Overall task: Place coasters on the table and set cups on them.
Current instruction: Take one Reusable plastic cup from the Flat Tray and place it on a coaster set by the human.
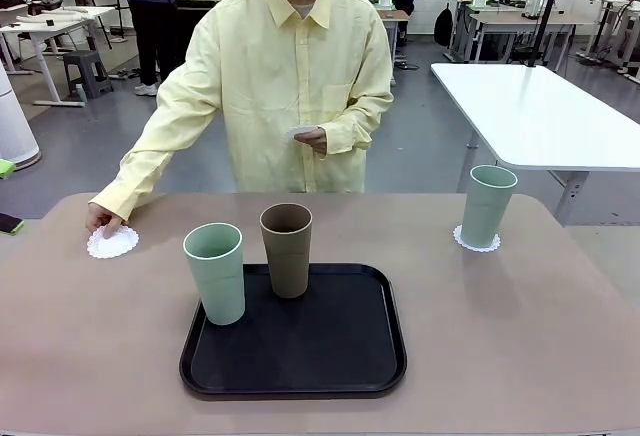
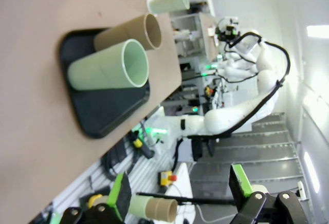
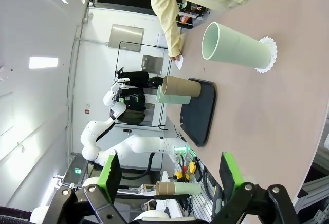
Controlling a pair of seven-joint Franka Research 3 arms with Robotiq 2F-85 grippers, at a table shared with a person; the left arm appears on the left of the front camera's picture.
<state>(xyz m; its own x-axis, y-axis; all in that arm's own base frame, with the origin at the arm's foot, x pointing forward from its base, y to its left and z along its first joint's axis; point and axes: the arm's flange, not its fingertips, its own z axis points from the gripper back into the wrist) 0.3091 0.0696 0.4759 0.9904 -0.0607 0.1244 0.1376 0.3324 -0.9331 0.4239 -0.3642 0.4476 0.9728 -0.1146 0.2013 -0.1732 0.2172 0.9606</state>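
Observation:
On the table (image 1: 540, 336), one mint cup (image 1: 488, 204) stands on a white lacy coaster (image 1: 477, 242) at the far right. A second mint cup (image 1: 215, 273) and a brown cup (image 1: 287, 250) stand upright on the black tray (image 1: 330, 356). At the far left the person's hand (image 1: 100, 220) presses another coaster (image 1: 112, 244) onto the table. Their other hand holds a white coaster (image 1: 303, 132) at chest height. My left gripper (image 2: 180, 190) is open and away from the cups (image 2: 110, 71). My right gripper (image 3: 169, 175) is open too, well short of the cup on its coaster (image 3: 236, 47).
The person in a yellow shirt (image 1: 290, 86) stands at the table's far edge. A white table (image 1: 540, 106) stands behind at the right. The tray sits in the middle near my side. The other arm (image 2: 241, 108) shows off the table's edge.

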